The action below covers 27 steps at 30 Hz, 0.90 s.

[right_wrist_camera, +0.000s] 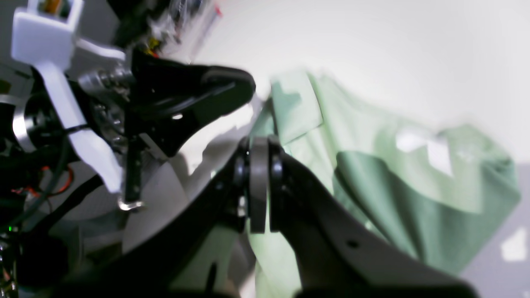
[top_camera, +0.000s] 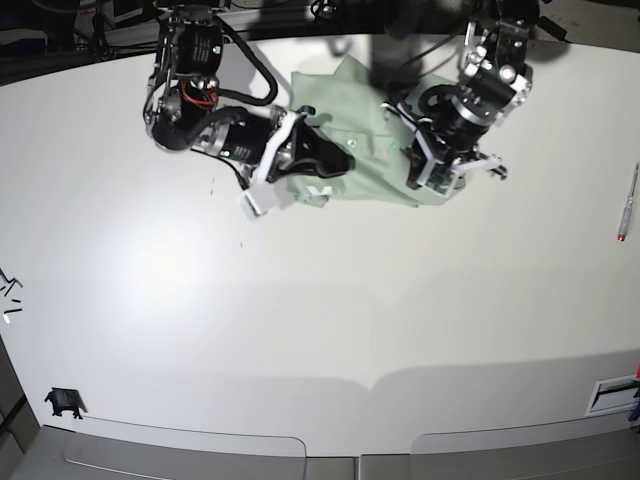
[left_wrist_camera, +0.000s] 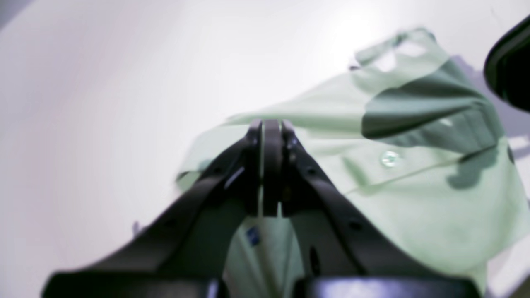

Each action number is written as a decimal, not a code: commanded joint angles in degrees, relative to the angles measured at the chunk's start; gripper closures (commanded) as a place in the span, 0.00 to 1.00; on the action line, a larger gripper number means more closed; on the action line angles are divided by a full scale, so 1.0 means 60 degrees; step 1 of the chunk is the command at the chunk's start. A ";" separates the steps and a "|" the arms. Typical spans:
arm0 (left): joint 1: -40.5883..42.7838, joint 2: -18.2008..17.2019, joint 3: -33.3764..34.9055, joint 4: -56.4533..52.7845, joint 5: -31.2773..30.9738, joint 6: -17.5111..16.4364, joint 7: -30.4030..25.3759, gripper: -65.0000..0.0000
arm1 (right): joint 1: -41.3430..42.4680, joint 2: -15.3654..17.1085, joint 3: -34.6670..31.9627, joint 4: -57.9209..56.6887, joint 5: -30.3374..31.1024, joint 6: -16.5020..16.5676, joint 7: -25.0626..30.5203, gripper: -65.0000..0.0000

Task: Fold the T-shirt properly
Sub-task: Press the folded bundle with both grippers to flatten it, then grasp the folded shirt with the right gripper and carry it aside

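The pale mint-green T-shirt [top_camera: 368, 140] lies bunched at the back middle of the white table [top_camera: 300, 320]. In the left wrist view the T-shirt [left_wrist_camera: 414, 198] shows a white button [left_wrist_camera: 389, 158] and folds casting dark shadows. My left gripper [left_wrist_camera: 271, 124] is shut with a thin edge of cloth pinched between its fingers; in the base view the left gripper [top_camera: 428, 172] is at the shirt's right edge. My right gripper [right_wrist_camera: 258, 140] is shut over the T-shirt [right_wrist_camera: 414, 198] edge; in the base view the right gripper [top_camera: 338, 162] is at the shirt's left front part.
A pen [top_camera: 628, 205] lies near the table's right edge. A small black object [top_camera: 62, 402] sits at the front left corner. Cables and gear crowd the back edge behind the arms. The other arm's wrist [right_wrist_camera: 186, 91] is close by in the right wrist view.
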 commanded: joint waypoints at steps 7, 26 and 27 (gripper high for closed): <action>0.0393 -0.0033 -0.1887 0.0208 0.0328 0.1166 -0.0368 1.00 | 0.0641 0.0233 -0.2058 0.0146 -0.1665 0.0057 0.0568 1.00; 0.1180 -0.0364 -0.3158 0.0197 -0.0084 0.1202 -0.0437 1.00 | 0.1443 0.0605 -0.4605 -0.2524 -0.6266 0.0057 0.3202 1.00; 0.1180 -0.0361 -0.3158 0.0197 -0.0084 0.1202 -0.0437 1.00 | 0.1545 0.0605 -0.4601 -0.2878 -0.6349 0.0057 0.3286 1.00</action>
